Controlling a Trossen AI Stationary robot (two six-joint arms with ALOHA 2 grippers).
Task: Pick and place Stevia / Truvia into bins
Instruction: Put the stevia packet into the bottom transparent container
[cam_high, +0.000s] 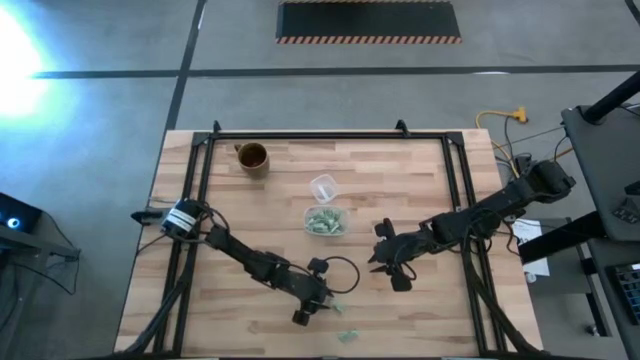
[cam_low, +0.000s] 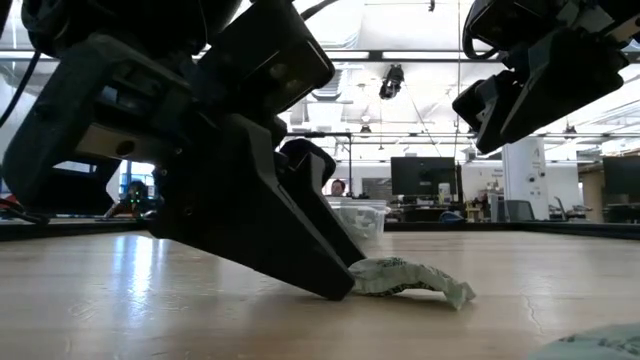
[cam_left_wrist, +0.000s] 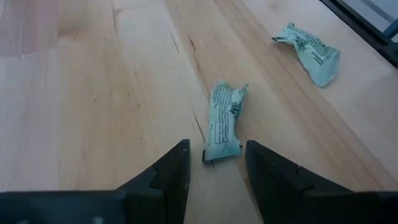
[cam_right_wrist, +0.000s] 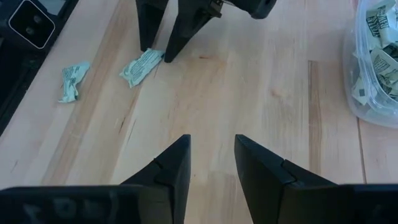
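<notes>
While its fingers stand parted and hold nothing, the left gripper rests low on the table, straddling one end of a crumpled Stevia packet. A second packet lies near, at two o'clock. The right gripper, fingers apart and unladen, hovers near the clear bin of packets.
</notes>
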